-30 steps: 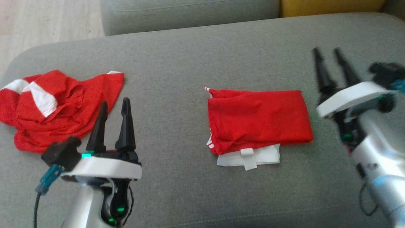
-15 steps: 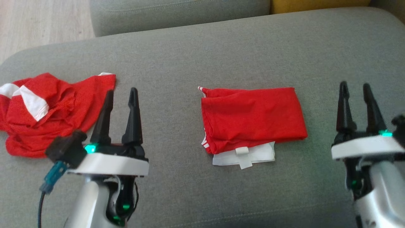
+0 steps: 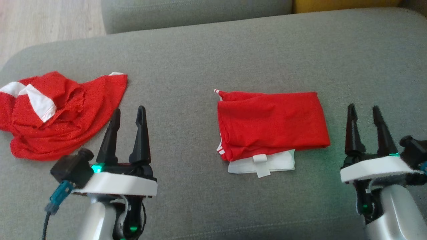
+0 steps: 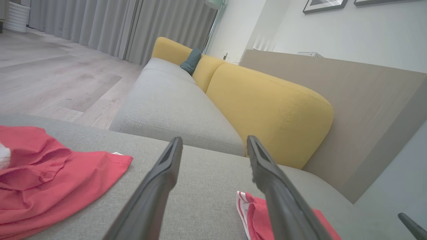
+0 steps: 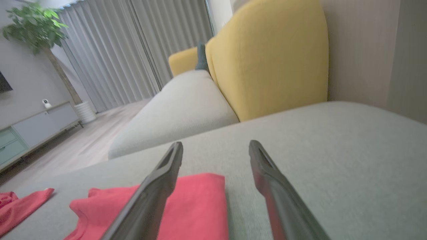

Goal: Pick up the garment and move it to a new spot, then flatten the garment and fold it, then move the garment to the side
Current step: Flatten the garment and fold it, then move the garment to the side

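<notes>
A home living room: a grey upholstered sofa (image 3: 213, 50) with yellow back cushions (image 4: 267, 110) and a small teal pillow (image 4: 191, 61), pale wood flooring (image 4: 50, 76), long grey curtains (image 5: 133, 50) at twelve o'clock, a potted plant (image 5: 33, 26) at ten o'clock above a low cabinet (image 5: 33, 123), and framed pictures (image 4: 325, 5) at one o'clock on the wall
</notes>
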### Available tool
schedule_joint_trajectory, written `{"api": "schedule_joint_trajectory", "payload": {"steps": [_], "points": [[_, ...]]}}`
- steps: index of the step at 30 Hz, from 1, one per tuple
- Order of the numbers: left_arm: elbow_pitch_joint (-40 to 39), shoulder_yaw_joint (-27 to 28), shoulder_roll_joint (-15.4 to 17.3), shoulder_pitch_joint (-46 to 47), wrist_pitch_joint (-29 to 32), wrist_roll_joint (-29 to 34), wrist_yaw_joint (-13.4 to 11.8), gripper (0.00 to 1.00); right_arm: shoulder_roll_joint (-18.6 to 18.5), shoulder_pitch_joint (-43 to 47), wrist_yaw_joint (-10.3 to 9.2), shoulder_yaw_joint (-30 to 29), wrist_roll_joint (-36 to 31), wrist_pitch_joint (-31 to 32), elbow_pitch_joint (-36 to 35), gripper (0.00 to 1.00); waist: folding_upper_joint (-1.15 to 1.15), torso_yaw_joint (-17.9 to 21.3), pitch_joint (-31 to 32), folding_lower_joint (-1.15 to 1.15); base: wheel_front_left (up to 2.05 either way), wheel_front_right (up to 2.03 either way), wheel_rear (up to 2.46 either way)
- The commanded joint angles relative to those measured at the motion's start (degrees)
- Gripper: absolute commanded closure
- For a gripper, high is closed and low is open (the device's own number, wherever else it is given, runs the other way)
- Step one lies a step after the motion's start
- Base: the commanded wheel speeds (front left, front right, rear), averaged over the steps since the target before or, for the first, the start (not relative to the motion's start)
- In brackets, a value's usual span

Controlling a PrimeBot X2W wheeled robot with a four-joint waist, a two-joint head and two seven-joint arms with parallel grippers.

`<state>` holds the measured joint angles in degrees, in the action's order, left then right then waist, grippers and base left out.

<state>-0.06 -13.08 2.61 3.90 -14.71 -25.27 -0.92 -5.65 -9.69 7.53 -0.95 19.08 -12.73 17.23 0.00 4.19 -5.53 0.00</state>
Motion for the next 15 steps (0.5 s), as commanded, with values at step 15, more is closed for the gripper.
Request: {"api": "schedule_joint_trajectory", "payload": {"steps": [15], "points": [[-0.4,0.5,0.3,5.8,-0.3,1.2,1.5,0.00,2.7,-9.9,-0.04,-2.5,0.7,8.8,13.9,0.00,0.00,-3.4,-7.3,0.00,0.00,0.00,0.00]]}}
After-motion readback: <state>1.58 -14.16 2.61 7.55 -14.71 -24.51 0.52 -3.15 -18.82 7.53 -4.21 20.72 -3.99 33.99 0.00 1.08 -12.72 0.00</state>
